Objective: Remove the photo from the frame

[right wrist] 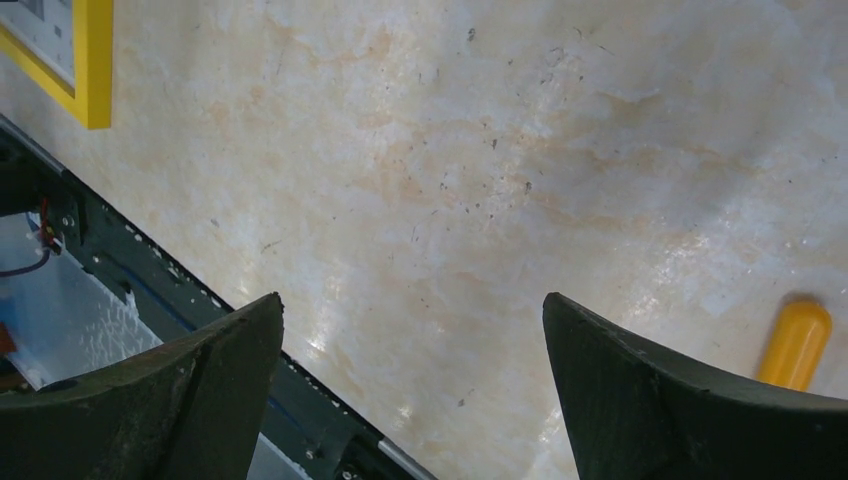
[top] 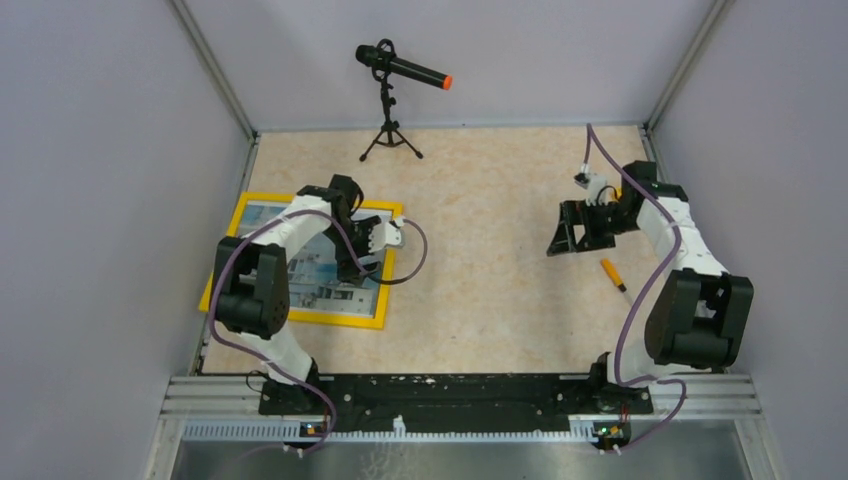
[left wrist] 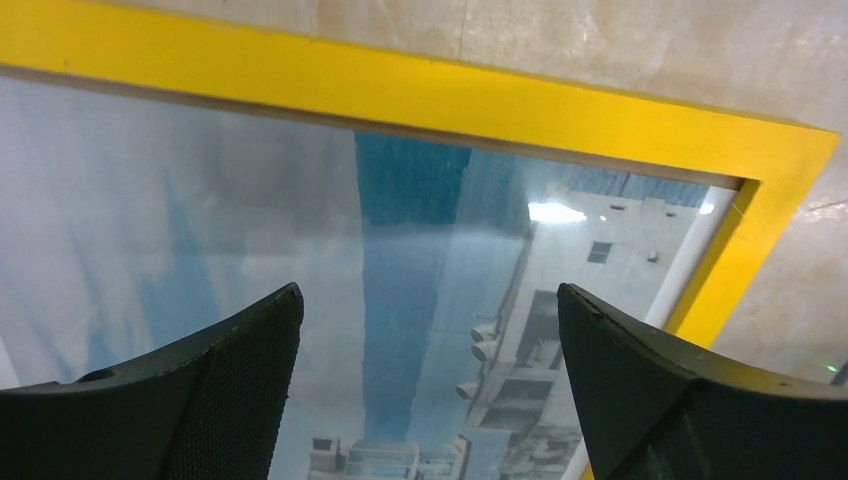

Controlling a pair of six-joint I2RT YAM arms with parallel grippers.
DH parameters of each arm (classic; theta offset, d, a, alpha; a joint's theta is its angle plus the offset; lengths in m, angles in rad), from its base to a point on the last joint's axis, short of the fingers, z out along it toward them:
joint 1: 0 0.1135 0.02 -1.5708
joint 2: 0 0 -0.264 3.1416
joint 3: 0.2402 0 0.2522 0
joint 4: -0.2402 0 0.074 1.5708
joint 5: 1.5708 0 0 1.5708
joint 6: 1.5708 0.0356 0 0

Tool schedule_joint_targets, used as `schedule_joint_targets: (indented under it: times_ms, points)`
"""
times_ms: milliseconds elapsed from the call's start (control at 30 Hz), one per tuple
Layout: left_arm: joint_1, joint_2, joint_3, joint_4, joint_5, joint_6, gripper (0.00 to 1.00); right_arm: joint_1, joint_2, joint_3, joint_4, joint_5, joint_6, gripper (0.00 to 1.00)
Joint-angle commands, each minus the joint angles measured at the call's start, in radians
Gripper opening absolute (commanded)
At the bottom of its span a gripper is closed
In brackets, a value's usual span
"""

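Note:
The frame (top: 225,255) lies face up at the table's left side, yellow border upward. The photo (top: 315,290) sits inside it, showing a white building and blue sky. My left gripper (top: 352,266) hovers over the frame's right part. In the left wrist view it (left wrist: 428,300) is open and empty above the photo (left wrist: 420,190), with the frame's yellow border (left wrist: 400,90) and a corner just beyond. My right gripper (top: 566,232) is open and empty over bare table at the right. In the right wrist view it (right wrist: 412,305) holds nothing, and a frame corner (right wrist: 92,70) shows far off.
A small yellow-orange pen-like stick (top: 613,274) lies near the right arm and also shows in the right wrist view (right wrist: 795,345). A microphone on a tripod (top: 392,100) stands at the back. Grey walls close in on the left, back and right. The arms' base rail (top: 450,392) runs along the near edge.

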Motion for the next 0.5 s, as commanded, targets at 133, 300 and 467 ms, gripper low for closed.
schedule_joint_targets:
  times_ms: [133,300,467]
  points:
    - [-0.076,0.116,0.063,0.082,0.000,0.048,0.99,-0.041,-0.014,0.014,0.038,0.046,0.098,0.99]
    - [-0.147,0.165,0.074,0.115,0.008,0.001,0.99,-0.142,-0.039,0.000,0.069,-0.098,0.109,0.99]
    - [-0.238,0.210,0.099,0.165,0.022,-0.065,0.99,-0.214,-0.029,0.022,0.038,-0.269,0.069,0.99]
